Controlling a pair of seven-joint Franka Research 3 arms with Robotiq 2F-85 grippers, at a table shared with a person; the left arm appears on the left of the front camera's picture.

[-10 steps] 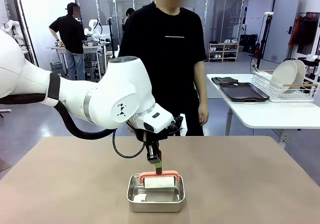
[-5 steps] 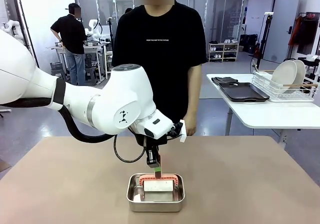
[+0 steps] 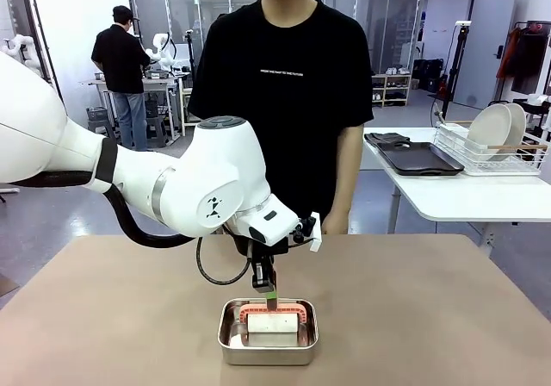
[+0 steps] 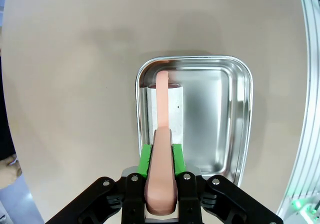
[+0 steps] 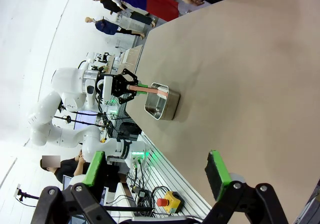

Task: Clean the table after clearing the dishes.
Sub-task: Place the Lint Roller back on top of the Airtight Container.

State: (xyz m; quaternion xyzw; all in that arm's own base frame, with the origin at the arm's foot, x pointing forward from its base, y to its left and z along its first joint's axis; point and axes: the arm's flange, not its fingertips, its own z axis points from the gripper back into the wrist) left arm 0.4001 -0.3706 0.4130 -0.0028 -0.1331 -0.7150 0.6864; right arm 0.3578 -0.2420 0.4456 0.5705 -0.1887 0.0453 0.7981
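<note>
My left gripper hangs over the near middle of the beige table, shut on the salmon-pink handle of a cleaning roller. The roller's white roll lies inside a shiny steel pan. In the left wrist view the green pads clamp the handle, and the roll sits against the pan's left wall. My right gripper is open and holds nothing, well away from the pan. The dishes, white plates, stand in a wire rack on the white side table.
A person in a black shirt stands at the table's far edge, a hand hanging just behind my left wrist. A dark tray lies on the side table beside the rack. Bare tabletop lies all around the pan.
The left gripper has come down a little, lowering the roller from the pan's rim into the pan. The person has shifted slightly to the left.
</note>
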